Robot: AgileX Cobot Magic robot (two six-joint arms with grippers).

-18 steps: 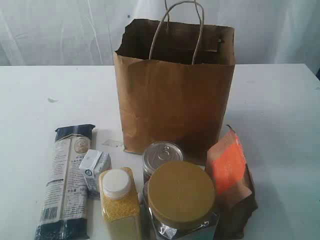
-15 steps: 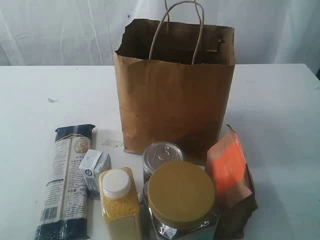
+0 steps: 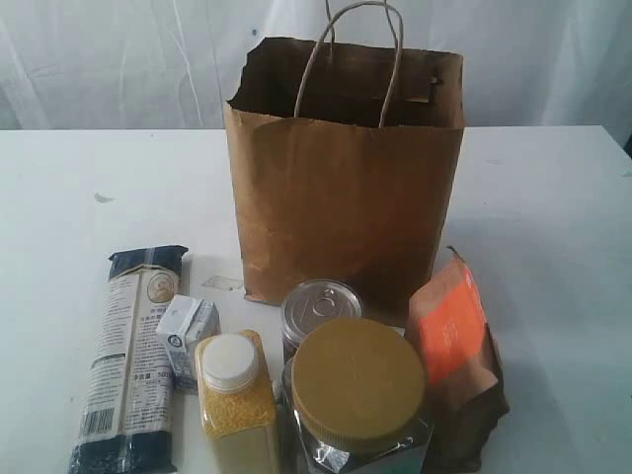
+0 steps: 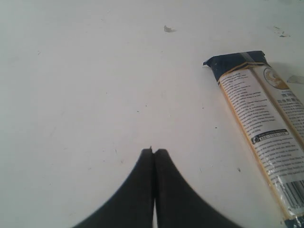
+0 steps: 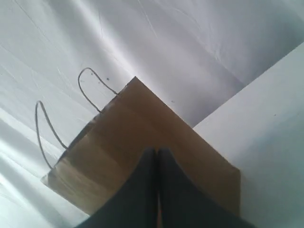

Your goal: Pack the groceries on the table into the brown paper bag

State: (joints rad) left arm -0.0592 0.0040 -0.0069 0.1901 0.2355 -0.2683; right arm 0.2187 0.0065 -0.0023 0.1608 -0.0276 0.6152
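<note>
Table, left tool, right tool, closed, empty

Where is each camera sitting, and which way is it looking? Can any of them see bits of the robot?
Exterior view: off the arms, above the table, looking over the groceries at the bag; no robot part shows.
Left wrist view: on the left arm, looking down at the table past the shut left hand, with the pasta packet off to one side.
Right wrist view: on the right arm, facing the bag past the shut right hand, curtain behind.
Shared: exterior and right wrist both see the bag; exterior and left wrist both see the pasta packet.
</note>
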